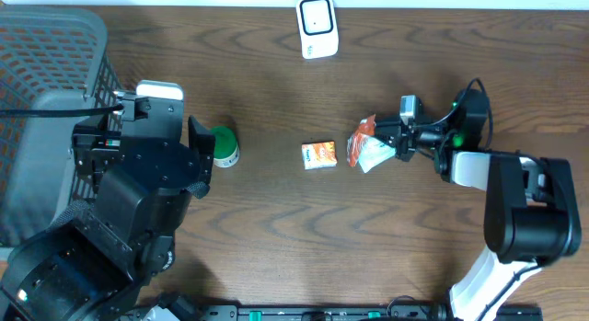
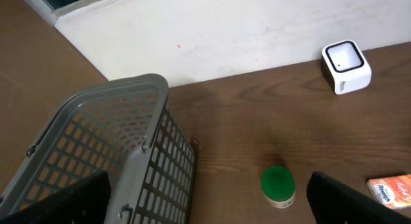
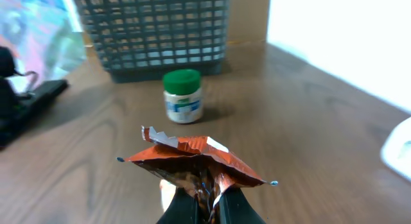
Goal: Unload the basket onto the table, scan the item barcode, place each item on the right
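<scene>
Overhead is showing a dark brown table with a flowing wood grain, and a pale strip is running along its far edge. A white barcode scanner, a rounded block with a dark window, is standing at that far edge. A grey plastic lattice basket is sitting at the left. Across the middle, a green-lidded jar and a small orange carton are resting apart from each other. Just right of the carton, the right gripper is holding a crinkled foil packet, well apart from the scanner.

Only the right wrist view is showing the grip closely. The jaws are pinching fully together on the packet's lower edge, and its coppery-red foil is fanning upward to a serrated seam. This view is also showing the jar standing upright with a white label.

The left wrist view is showing the room: a scuffed white wall is rising behind the table. The left gripper is spreading its black fingers wide at the lower corners, grasping nothing.
</scene>
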`<state>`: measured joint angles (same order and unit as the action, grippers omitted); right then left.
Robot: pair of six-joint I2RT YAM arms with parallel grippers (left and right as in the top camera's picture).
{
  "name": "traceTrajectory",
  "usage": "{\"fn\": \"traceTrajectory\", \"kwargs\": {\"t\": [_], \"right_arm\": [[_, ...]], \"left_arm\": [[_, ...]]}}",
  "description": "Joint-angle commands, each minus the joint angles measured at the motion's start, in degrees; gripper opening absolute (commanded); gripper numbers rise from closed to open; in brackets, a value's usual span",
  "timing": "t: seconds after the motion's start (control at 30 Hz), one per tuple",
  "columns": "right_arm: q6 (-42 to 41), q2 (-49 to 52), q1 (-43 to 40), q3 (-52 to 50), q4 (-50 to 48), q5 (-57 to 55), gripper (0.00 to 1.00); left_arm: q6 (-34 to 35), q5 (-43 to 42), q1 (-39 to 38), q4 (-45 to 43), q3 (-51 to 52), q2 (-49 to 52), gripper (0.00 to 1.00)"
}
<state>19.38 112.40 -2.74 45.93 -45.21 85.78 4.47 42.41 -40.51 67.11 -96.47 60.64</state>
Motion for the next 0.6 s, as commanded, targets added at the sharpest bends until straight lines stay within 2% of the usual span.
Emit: {"fn": "traceTrajectory", "kwargs": {"t": [0.0, 0.3, 0.43, 0.53, 0.57], "right_arm": [[-1.7, 3.2, 0.9, 0.2, -0.2, 3.5, 0.01], [-8.3, 4.6, -1.3, 0.1, 0.9, 3.5, 0.01], [-12.3, 4.5, -2.9, 0.1, 0.6, 3.5, 0.21], [-14.7, 4.5, -4.1, 0.1, 0.6, 3.5, 0.44], [-14.7, 4.5, -4.6, 0.1, 0.7, 3.6, 0.46]], "left_arm": [[-0.3, 1.1, 0.2, 0.2, -0.3, 0.0, 0.98], [-0.3, 1.1, 0.2, 0.2, -0.3, 0.0, 0.98], [-0.3, 1.1, 0.2, 0.2, -0.3, 0.0, 0.98], [-0.3, 1.1, 0.2, 0.2, -0.3, 0.0, 0.98], [-0.3, 1.1, 0.2, 0.2, -0.3, 0.0, 0.98]]}}
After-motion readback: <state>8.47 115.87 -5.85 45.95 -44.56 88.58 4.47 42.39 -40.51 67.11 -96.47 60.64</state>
